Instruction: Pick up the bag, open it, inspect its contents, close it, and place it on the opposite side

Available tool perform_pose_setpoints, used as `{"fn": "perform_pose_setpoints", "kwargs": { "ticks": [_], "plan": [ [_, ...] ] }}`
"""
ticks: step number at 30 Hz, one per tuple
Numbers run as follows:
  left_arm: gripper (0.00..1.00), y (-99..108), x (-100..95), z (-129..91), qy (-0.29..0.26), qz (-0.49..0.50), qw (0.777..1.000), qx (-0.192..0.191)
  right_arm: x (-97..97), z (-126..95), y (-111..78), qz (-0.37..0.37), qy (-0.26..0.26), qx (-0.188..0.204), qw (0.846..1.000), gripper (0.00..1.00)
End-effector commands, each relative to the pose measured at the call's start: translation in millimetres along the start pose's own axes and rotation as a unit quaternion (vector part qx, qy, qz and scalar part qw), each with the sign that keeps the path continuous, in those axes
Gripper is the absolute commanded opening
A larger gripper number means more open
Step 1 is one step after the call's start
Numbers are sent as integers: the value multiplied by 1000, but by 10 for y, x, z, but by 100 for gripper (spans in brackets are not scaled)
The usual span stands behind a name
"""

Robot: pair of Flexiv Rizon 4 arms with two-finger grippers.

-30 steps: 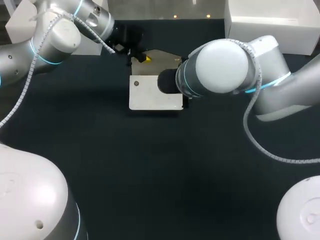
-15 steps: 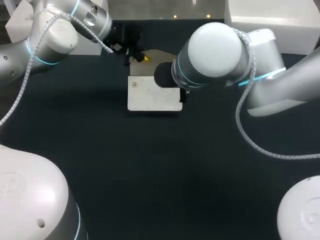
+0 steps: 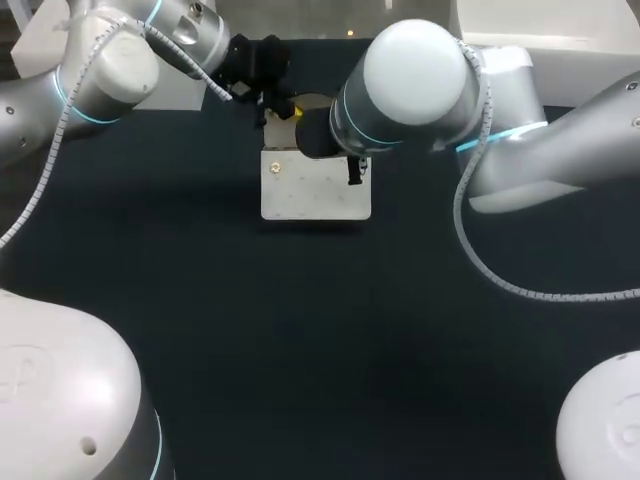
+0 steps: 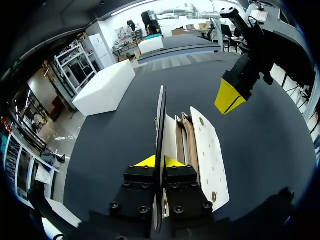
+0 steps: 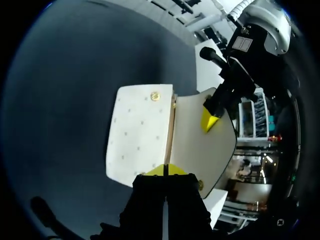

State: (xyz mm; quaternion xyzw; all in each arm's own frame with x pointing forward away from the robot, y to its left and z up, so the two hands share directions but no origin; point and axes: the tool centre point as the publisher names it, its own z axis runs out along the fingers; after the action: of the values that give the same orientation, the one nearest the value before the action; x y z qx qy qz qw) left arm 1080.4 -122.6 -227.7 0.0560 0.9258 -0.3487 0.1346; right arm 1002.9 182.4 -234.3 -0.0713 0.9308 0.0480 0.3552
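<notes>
While the bag (image 3: 315,190) lay on the table (image 3: 300,330) towards its far side, between your two arms, your left gripper (image 4: 159,161) was clamped on the edge of the flap (image 5: 195,155) and held it up off the body. I judged the opening step to be in hand and the look inside not yet finished. Your right gripper (image 5: 165,170) sat just beside the bag's end with its fingers pressed together. I could make out nothing between them, and from the left wrist it looked apart from the bag.

To do this step well, you needed to hold the flap high enough that the pockets (image 4: 184,140) behind the front panel (image 4: 207,150) lay open to view. You needed to lift along the fold and not away from it, because a light bag like that would likely slide or tip if dragged. You would have done well to steady the body with the right arm, pressing down on the front panel clear of the snap stud (image 3: 274,168). The two grippers were near each other, so small, slow moves suited best. For closing, you needed the flap lowered squarely over the panel.
</notes>
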Motion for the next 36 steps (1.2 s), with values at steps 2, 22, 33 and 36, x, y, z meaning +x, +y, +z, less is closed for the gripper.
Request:
{"fn": "perform_pose_setpoints", "kwargs": {
  "ticks": [2, 22, 33, 36],
  "plan": [
    [0, -26, 35, -55, -1, 2, 1000, 5, -64, 197, -22, -11, 8, -5, 1000, 0],
    [0, -58, 49, -118, -9, -4, 1000, 19, -117, 590, -129, -7, 44, 11, 999, 0],
    [0, -43, -6, -98, -22, -36, 999, 34, 88, 592, -176, 1, 61, 15, 998, 0],
    [0, -46, -25, -86, -23, -43, 998, 39, 141, 589, -205, 4, 65, 19, 998, 0]
  ]
}}
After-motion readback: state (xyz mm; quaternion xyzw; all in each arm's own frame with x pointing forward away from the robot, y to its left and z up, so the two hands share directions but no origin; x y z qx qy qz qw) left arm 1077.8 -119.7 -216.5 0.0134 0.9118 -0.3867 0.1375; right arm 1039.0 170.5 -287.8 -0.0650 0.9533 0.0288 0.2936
